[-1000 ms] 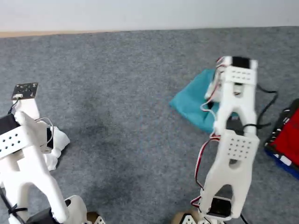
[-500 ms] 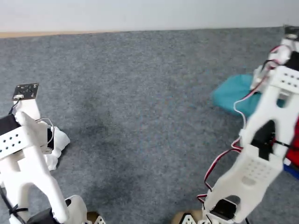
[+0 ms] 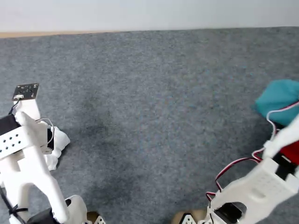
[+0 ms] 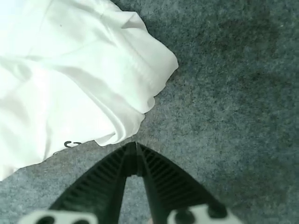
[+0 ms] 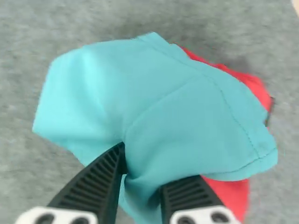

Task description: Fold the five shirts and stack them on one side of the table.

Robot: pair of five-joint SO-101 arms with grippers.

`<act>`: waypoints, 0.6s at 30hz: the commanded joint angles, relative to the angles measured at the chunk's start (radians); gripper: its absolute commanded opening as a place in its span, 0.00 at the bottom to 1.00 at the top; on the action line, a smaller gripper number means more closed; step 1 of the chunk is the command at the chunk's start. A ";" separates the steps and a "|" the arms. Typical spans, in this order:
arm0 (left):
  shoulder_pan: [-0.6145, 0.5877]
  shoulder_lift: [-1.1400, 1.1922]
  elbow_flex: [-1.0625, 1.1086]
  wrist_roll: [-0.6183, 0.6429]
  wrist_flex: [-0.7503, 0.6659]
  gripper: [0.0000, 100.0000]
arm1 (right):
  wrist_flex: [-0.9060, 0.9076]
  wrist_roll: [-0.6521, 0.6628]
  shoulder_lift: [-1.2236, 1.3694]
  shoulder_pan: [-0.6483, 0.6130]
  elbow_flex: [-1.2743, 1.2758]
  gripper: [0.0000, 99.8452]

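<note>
**Teal shirt (image 5: 154, 112) may land bunched**

Your right tool (image 5: 142, 172) pinches the teal shirt, hanging gathered above the red shirt (image 5: 252, 88) at the bench's (image 3: 154, 93) right edge. Released so, it could drop crumpled or overhang. Your left tool (image 4: 135, 149) rests closed, empty, beside the white shirt (image 4: 70, 84).

Bunched teal shirt (image 5: 154, 107) covers red shirt (image 5: 229, 196) (white shirt (image 4: 70, 79) lies crumpled).

Tucked low at near left, black ribbed left gripper (image 4: 135, 150) pinched closed; stretched far right, black ribbed right gripper (image 5: 147, 168) clamping a teal cloth shirt (image 5: 154, 93).
</note>
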 commanded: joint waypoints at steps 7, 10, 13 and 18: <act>0.000 -0.032 -0.012 -0.008 0.015 0.01 | -0.013 0.221 0.059 0.213 -0.048 0.01; 0.000 -0.032 -0.012 -0.008 0.029 0.01 | -0.016 0.282 0.114 0.277 -0.048 0.01; 0.002 -0.032 -0.012 -0.008 0.029 0.01 | -0.013 0.342 0.168 0.320 -0.048 0.01; 0.002 -0.032 -0.012 -0.008 0.029 0.01 | -0.004 0.381 0.220 0.369 -0.052 0.10</act>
